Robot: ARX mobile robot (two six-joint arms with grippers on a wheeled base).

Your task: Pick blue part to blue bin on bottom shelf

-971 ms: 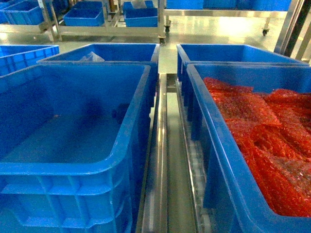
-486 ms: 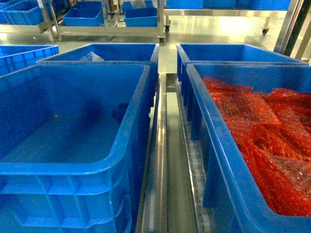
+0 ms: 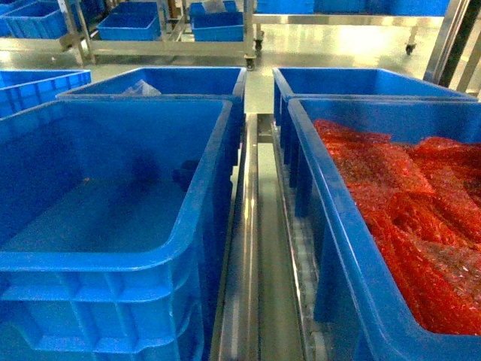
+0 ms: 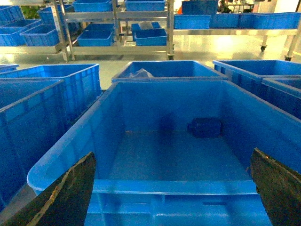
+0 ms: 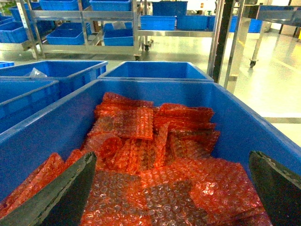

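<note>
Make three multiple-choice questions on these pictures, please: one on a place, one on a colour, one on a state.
1. Where in the blue bin does the small dark part lie?
A. by the far wall
B. by the near rim
C. outside it
2. What colour are the bubble-wrap bags in the twin crate?
A. green
B. red
C. white
3. How is the left gripper?
A. shut on the part
B. shut on a bag
C. open, holding nothing

Answers: 1 A, the part rests on the floor near the back wall. 2 B, the bags are red. 3 C, both fingers stand wide apart above the near rim.
</note>
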